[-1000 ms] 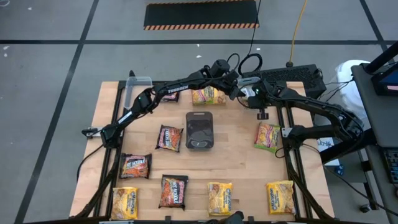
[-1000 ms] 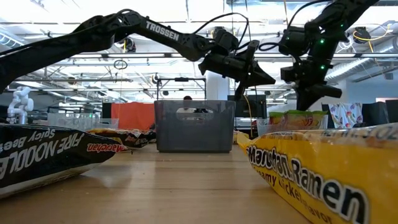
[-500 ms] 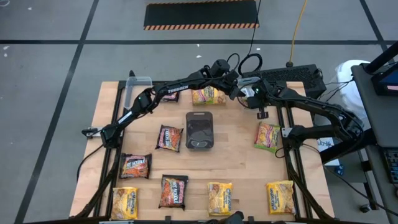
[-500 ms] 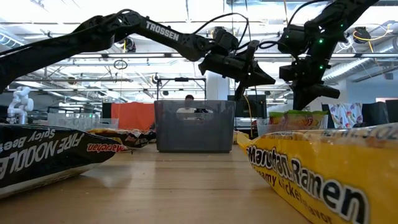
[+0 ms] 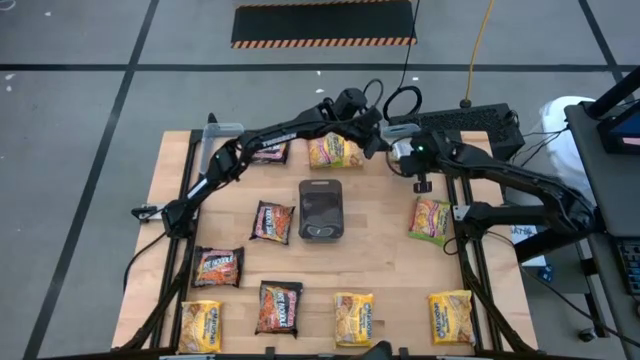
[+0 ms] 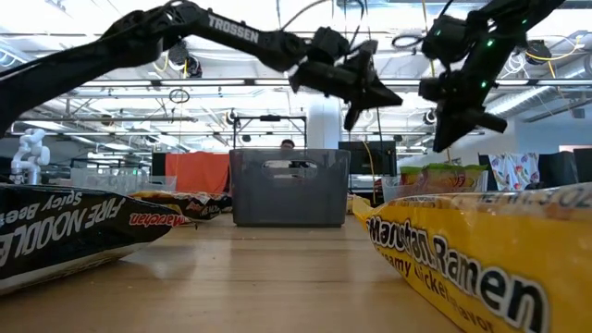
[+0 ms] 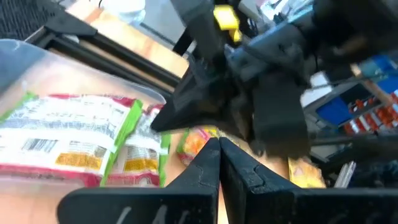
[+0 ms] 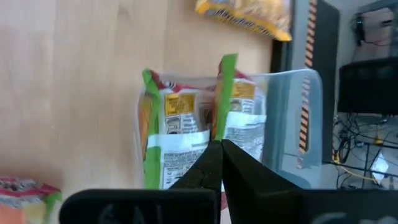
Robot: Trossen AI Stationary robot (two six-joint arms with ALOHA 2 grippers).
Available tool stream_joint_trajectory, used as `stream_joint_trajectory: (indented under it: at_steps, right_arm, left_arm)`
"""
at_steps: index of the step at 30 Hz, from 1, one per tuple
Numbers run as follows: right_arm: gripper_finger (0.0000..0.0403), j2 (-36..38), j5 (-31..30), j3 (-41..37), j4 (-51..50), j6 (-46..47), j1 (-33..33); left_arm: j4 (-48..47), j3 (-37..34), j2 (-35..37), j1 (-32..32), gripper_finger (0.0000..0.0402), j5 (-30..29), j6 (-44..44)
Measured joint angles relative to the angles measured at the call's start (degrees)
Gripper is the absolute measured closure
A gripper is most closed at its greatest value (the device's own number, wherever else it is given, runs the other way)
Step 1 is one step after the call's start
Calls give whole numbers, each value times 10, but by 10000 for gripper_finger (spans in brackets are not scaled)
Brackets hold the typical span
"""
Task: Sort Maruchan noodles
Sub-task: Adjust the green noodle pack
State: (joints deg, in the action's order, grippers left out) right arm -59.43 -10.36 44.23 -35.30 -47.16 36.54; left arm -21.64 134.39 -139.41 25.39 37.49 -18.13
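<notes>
Above the far edge of the tabletop: both claws hang close together in the air, neither touching a packet.
Left claw [image 5: 375, 143]: fingers pressed shut on nothing, held high just beside the right claw.
Right claw [image 5: 421, 183]: fingers pinched together, empty; the green-edged packets [image 8: 186, 134] lie directly below it.
Tub under the claws: a clear plastic tub [image 8: 292, 127] holds two green-edged packets, which looks like the one sorted group so far.
Nearest loose packet: a green-edged orange-pink packet [image 5: 431, 218] lies on the tabletop [image 5: 385, 270] beside the right arm, near its claw.
Centre: a dark grey tray [image 5: 321, 210] sits well in front of both claws, apparently with no noodles in it.
Dark packets: four dark brown packets, such as one [image 5: 271, 221] just beside the tray, are spread below the left arm.
Yellow packets: three yellow packets [image 5: 353, 318] line the near edge, farthest from the claws.
Progress: early, by my reading; most of the Maruchan noodles are unsorted.
Left to do: gathering each colour together.
</notes>
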Motion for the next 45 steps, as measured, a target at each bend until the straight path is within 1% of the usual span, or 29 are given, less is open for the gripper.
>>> stream_joint_trajectory:
  at_steps: [5,7,12,18,21,24,27,30,33,37,42,45]
  right_arm:
    - [403,66,-1,3,-5,69,-25]
    - [403,89,-5,18,-21,105,-35]
    - [403,124,-62,84,-83,160,-65]
    - [403,140,-61,162,-121,232,-85]
    - [403,152,-61,183,-136,241,-92]
    - [403,164,-61,184,-155,240,-93]
    - [403,166,-61,184,-184,231,-93]
    - [403,158,-61,184,-194,211,-93]
    - [403,134,-61,184,-196,191,-92]
    - [403,74,-61,184,-197,166,-78]
    - [403,-4,-58,184,-185,133,-43]
    - [403,-40,-29,184,-154,102,-22]
  left_arm:
    - [-73,0,40,0,396,-17,81]
    - [-106,0,58,0,396,-24,118]
    - [-191,1,95,0,396,-47,192]
    - [-263,1,133,4,396,-54,231]
    - [-296,1,150,8,396,-62,245]
    - [-294,0,163,11,396,-63,249]
    - [-269,1,166,13,396,-65,240]
    - [-243,1,164,12,396,-70,238]
    - [-234,1,158,6,396,-96,236]
    - [-244,0,156,5,396,-101,223]
    - [-280,0,157,6,396,-102,225]
    - [-302,0,157,5,396,-102,237]
